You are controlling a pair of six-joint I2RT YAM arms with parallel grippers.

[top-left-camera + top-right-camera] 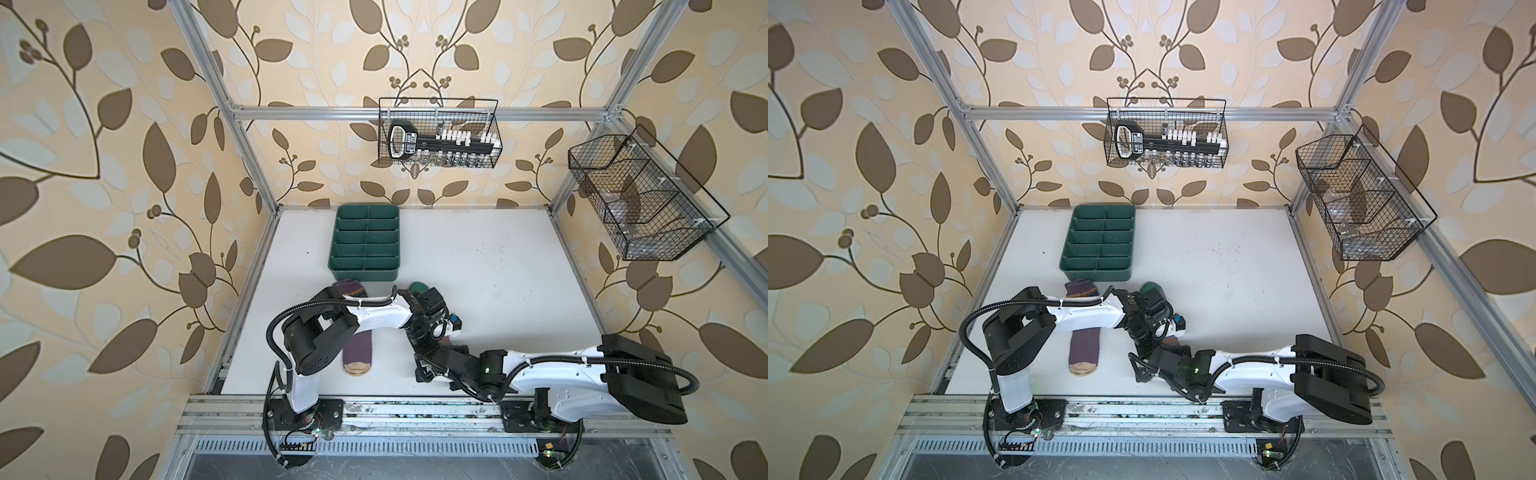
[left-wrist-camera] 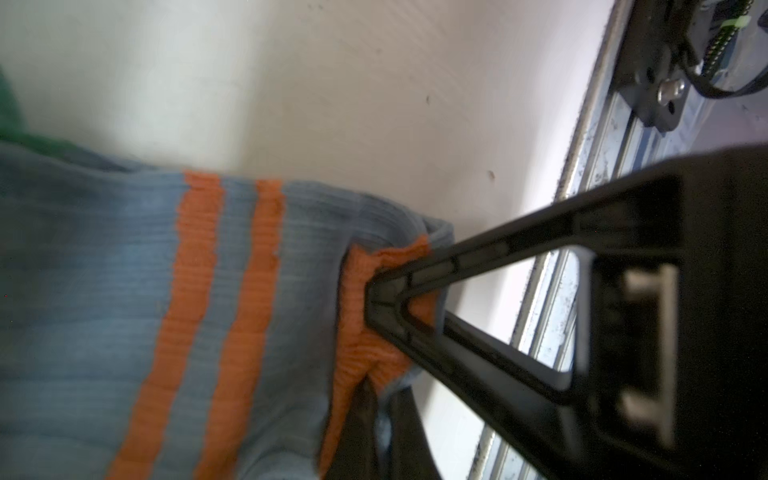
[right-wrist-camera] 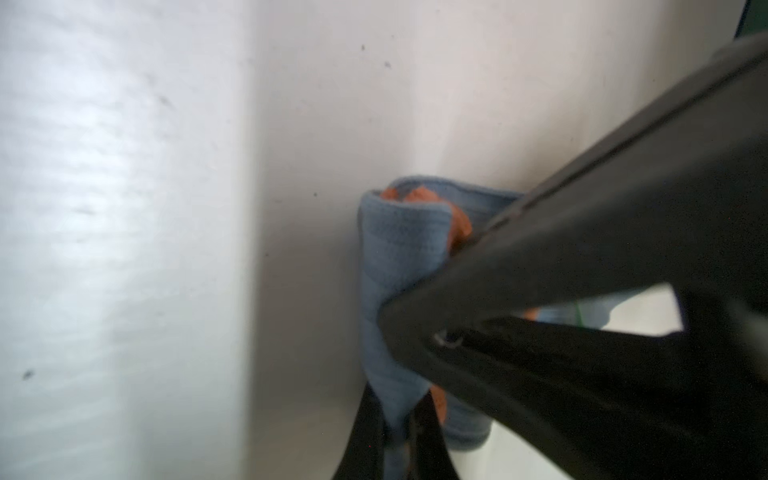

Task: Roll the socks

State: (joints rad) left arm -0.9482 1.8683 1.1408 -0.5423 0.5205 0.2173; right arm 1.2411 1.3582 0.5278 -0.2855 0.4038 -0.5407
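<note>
The grey-blue sock [image 2: 104, 291] with orange stripes and an orange cuff lies near the middle of the table. Its cuff end is folded over into a small roll [image 3: 395, 241]. My left gripper [image 2: 382, 390] is shut on the edge of that cuff. My right gripper [image 3: 397, 399] is shut on the same rolled end, right beside the left one. In both top views the two wrists cover this sock; only its green toe [image 1: 417, 287] [image 1: 1148, 287] shows. The purple sock [image 1: 357, 353] with a tan toe lies flat to the left, partly under the left arm.
A green divided tray [image 1: 361, 274] stands just behind the socks. Two black wire baskets hang above the table, one on the back rail [image 1: 440, 133] and one on the right rail [image 1: 640, 195]. The metal front rail [image 1: 415, 411] runs close to the grippers.
</note>
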